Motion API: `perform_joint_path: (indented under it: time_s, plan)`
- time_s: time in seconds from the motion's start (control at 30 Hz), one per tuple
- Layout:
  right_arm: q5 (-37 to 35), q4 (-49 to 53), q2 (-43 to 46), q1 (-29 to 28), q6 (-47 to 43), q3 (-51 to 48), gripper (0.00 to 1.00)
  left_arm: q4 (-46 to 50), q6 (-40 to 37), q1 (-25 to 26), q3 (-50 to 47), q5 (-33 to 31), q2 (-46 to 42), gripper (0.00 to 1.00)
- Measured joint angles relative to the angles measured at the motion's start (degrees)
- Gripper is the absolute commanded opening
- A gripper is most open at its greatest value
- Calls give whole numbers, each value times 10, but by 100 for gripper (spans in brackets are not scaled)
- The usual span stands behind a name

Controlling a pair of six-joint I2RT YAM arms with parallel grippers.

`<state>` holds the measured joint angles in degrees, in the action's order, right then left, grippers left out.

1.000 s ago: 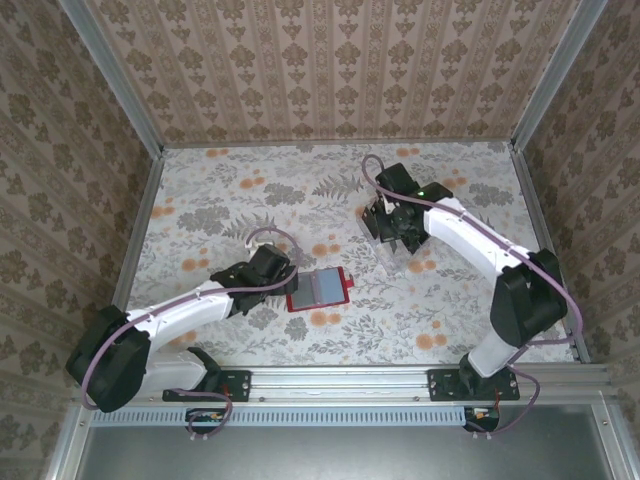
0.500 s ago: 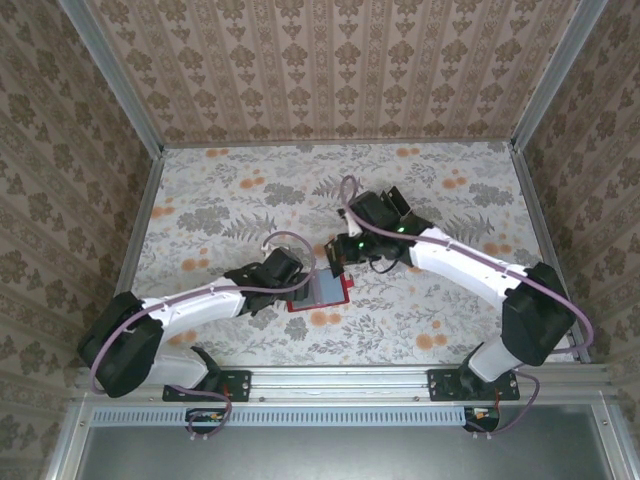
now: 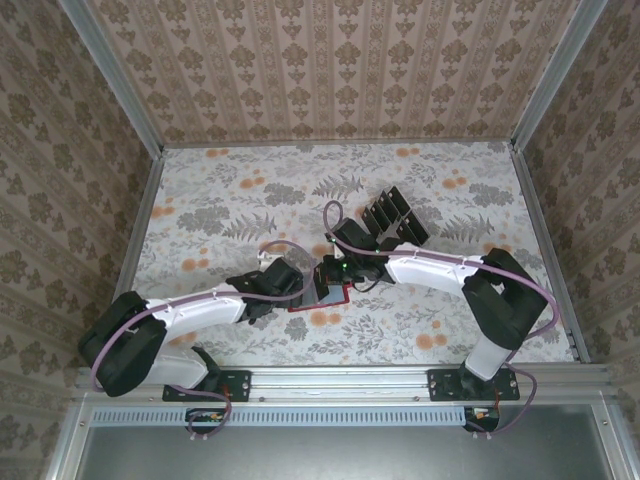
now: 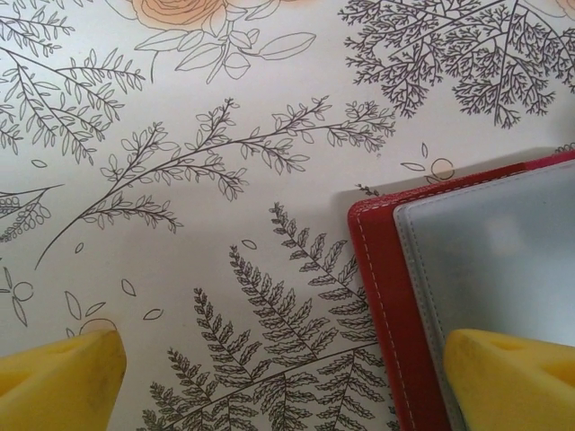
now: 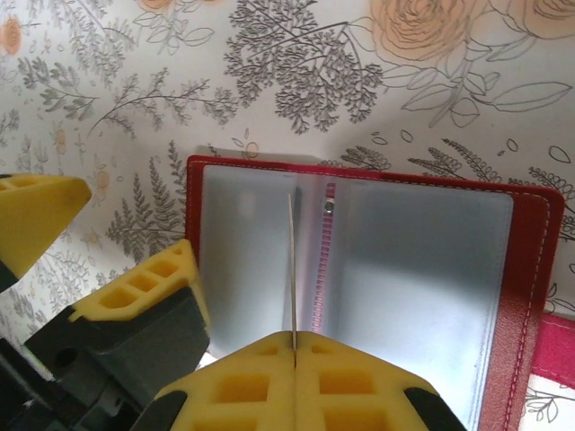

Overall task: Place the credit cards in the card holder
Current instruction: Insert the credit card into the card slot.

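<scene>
Lying open: wallet (image 5: 422, 269), flat on the table (image 4: 180, 206) beneath both claws, clear pockets up; whether any pocket has a card in it, I cannot tell.
Rack: clear tiers (image 3: 400, 228) beyond the right claw, apart from it, with black cards (image 3: 385, 208) standing in them.
Wallet edges: the red left edge lies between the left claw's fingers.
Room: bare floral table all around the wallet; side walls well away from both claws.
Right claw (image 5: 295, 355): pressed together on one card (image 5: 291, 260), held upright and seen edge-on over the left pocket, just beside the fold; touching or not, I cannot tell.
Left claw (image 4: 287, 382): spread wide, holding nothing; one finger (image 4: 508, 377) on the pocket, the other over bare table.
</scene>
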<state>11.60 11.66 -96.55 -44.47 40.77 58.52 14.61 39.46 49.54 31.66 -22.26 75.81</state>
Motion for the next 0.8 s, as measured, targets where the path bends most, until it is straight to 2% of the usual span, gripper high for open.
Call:
perform_joint_path:
  time_s: [0.2, 0.53, 0.8]
  plan:
    - [-9, -14, -3, 5, 2, -35, 0, 0, 0, 0, 0, -3, -2, 100]
    - [-9, -27, -6, 7, 4, -37, 0, -4, -3, 4, 12, -2, -5, 100]
    - [-9, -43, -11, 8, 13, -44, 0, -23, -7, 10, 23, 0, 38, 100]
